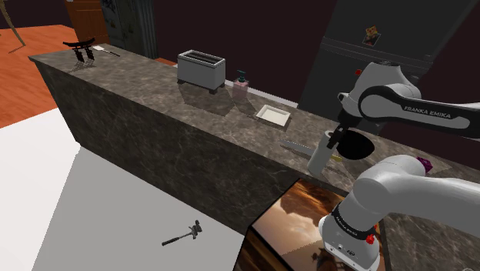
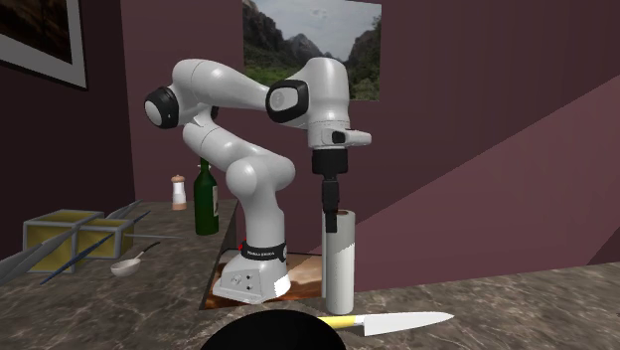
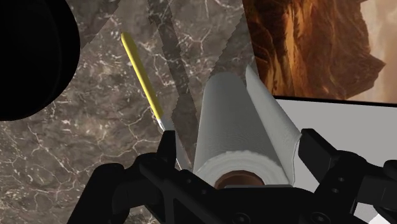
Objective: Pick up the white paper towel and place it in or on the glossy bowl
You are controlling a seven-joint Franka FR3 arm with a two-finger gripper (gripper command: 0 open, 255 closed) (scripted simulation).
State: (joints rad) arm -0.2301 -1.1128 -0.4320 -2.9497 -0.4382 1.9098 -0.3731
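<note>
Above the tabletop (image 3: 76,146), the pincer (image 3: 242,146) stood wide astride the upright paper towel roll (image 3: 235,121), not yet gripping. A clasp so high risked toppling it onto the knife (image 3: 143,76), short of the black bowl (image 3: 25,57).

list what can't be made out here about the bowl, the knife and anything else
bowl: cut off by the wrist view's edge and the second exterior view's bottom edge; flat black, inside unreadable.
knife: blade tip, wrist view, behind the paper towel and gripper.
dark object on the floor: shoulder view, too small to name.
</note>
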